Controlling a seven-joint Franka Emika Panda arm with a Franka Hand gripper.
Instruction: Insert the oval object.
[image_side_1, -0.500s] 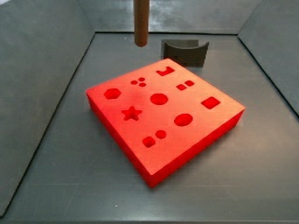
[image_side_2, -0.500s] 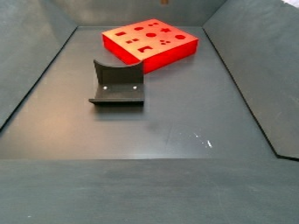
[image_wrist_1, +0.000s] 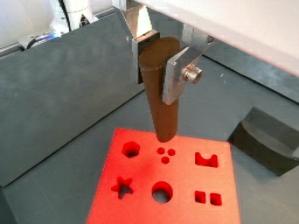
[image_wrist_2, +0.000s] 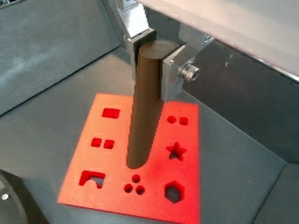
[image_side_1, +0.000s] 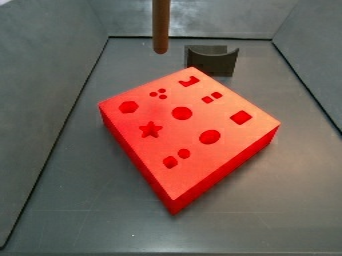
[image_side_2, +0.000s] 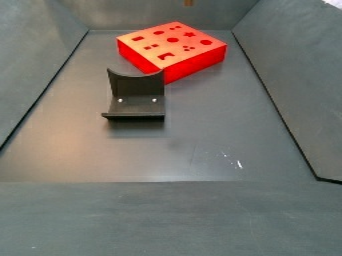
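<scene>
My gripper (image_wrist_1: 158, 66) is shut on the oval object (image_wrist_1: 159, 92), a long brown rod that hangs upright from between the silver fingers (image_wrist_1: 177, 74). Both wrist views show it, and it also shows in a wrist view (image_wrist_2: 145, 105) with the gripper (image_wrist_2: 152, 63) above it. The rod's lower end hangs well above the red block (image_wrist_1: 140, 197), which has several shaped holes. In a side view the rod (image_side_1: 160, 25) comes down from the top edge, above the far corner of the red block (image_side_1: 187, 125); the gripper itself is out of that view.
A dark grey curved holder (image_side_1: 211, 58) stands on the floor behind the red block, and also shows in a side view (image_side_2: 134, 95). Grey walls enclose the dark floor on the sides. The red block (image_side_2: 174, 48) lies near the far wall there.
</scene>
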